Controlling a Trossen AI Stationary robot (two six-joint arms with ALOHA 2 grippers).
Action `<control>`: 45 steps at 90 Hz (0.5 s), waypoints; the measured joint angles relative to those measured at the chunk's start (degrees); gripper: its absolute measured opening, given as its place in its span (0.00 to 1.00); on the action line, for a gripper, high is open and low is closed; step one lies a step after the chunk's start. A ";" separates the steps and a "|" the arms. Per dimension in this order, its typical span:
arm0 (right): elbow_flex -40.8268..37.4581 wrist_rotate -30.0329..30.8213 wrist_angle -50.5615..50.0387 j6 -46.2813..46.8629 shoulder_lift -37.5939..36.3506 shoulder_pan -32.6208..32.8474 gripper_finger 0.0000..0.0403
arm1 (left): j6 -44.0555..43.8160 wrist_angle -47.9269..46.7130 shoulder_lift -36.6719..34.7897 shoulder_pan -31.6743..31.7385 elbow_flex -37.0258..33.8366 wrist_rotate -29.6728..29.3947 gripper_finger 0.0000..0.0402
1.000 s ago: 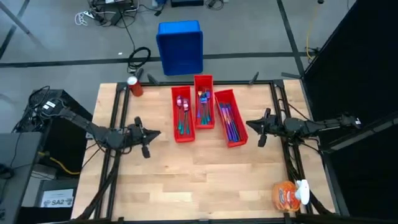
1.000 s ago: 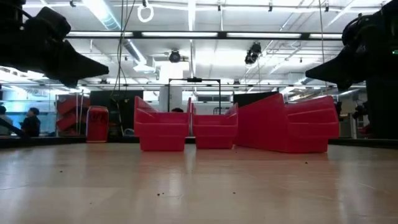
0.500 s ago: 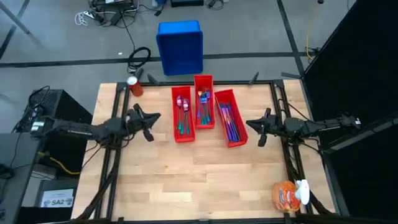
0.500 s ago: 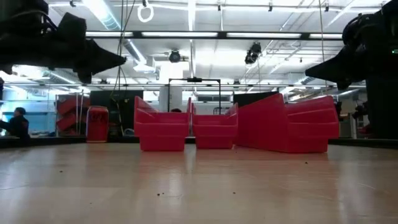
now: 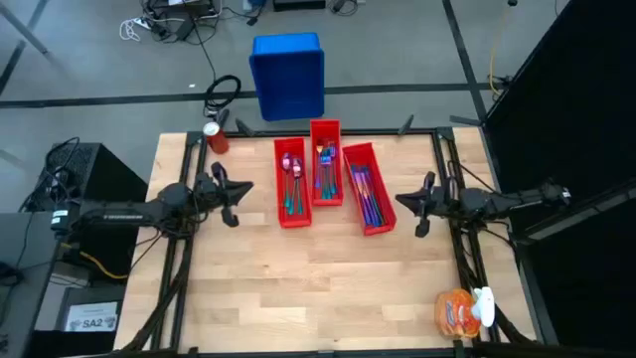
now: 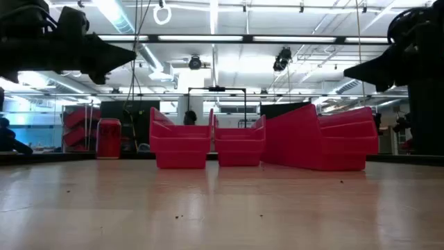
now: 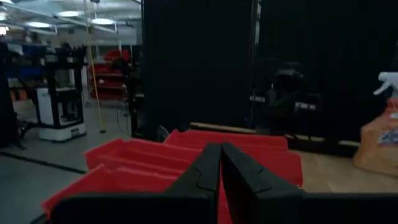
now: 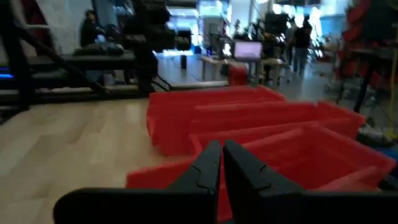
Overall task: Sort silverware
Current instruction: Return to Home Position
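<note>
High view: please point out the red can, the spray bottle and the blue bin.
red can (image 5: 216, 138), high view, on its red body.
spray bottle (image 5: 458, 312), high view, on its orange body.
blue bin (image 5: 288, 73), high view, on its bare inner floor.

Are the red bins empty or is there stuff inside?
Not empty. From above, all three red bins hold shimmery silverware.

Three red bins (image 5: 325, 125) mid-table, red can (image 5: 216, 138), spray bottle (image 5: 465, 311), blue crate (image 5: 288, 75) beyond

A large robotics lab hall: ceiling strip lights (image 6: 214, 17), cables (image 5: 223, 94) on grey floor (image 5: 89, 60), wooden workbench (image 5: 318, 288).
</note>
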 joint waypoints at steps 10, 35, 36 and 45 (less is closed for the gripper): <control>0.99 0.01 -0.21 -2.38 -3.72 2.02 0.00 | -1.59 -9.58 -6.94 -0.02 0.25 0.00 0.00; 2.21 4.97 -8.68 -1.07 -3.91 4.30 0.00 | -4.78 -41.21 -20.21 -0.35 9.19 0.09 0.00; 2.24 4.92 -8.97 -0.83 -3.85 4.33 0.00 | -4.78 -42.40 -20.22 -0.37 9.54 0.09 0.00; 3.01 4.96 -11.95 0.92 -3.96 4.98 0.00 | -4.94 -44.67 -20.28 -0.96 10.69 0.08 0.00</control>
